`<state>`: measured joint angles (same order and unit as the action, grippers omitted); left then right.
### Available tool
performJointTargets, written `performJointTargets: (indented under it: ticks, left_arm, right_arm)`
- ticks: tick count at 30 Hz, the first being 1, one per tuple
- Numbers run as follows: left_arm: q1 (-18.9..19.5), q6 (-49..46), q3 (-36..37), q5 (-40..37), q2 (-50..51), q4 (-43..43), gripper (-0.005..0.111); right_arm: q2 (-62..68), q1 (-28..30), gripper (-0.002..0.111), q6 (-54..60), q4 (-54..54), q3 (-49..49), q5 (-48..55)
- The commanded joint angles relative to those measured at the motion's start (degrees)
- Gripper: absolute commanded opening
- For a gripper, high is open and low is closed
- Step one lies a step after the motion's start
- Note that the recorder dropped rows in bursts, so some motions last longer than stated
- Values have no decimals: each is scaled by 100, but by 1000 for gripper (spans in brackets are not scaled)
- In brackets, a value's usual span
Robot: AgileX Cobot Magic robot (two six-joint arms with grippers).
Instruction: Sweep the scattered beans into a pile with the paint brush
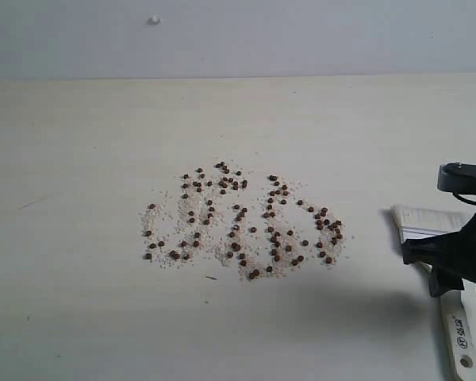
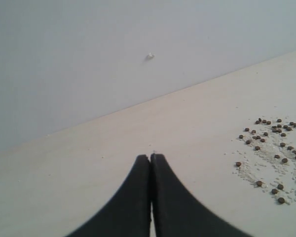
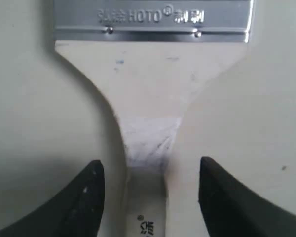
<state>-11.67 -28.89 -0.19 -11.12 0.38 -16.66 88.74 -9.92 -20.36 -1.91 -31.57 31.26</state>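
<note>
The beans (image 1: 242,226) lie spread over the middle of the table in loose reddish-brown clusters among whitish crumbs; no pile is in view. The left wrist view catches their edge (image 2: 276,153). The paint brush (image 1: 420,220) lies flat at the right, its bristles toward the far edge and its wooden handle (image 1: 462,343) toward the near edge. My right gripper (image 1: 443,260) hangs over the brush, open. Its fingers stand on either side of the handle's neck (image 3: 150,148) without touching it, just below the silver band (image 3: 153,19). My left gripper (image 2: 151,157) is shut on nothing, above bare table left of the beans.
The pale table (image 1: 79,143) ends at a grey wall with a small white spot (image 1: 154,20). A faint dark scratch (image 1: 32,204) marks the table at the left. The brush handle reaches close to the table's near right corner.
</note>
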Motion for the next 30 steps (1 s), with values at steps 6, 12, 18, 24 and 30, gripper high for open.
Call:
performJointTargets:
  ticks: [6,12,18,24,30]
  left_arm:
    - [-26,8,19,6,-31,9,0]
    - [-26,8,19,6,-31,9,0]
    - [-26,8,19,6,-31,9,0]
    - [-26,8,19,6,-31,9,0]
    - [-26,8,19,6,-31,9,0]
  right_arm:
    - [279,-11,53,-114,-103,48,-145]
    - [503,-11,53,-114,-103,48,-145]
    - [655,-11,53,-114,-103,48,-310]
    - [667,-11,53,-114,-103,48,-337]
    - [667,-11,51,-114,-103,48,-308]
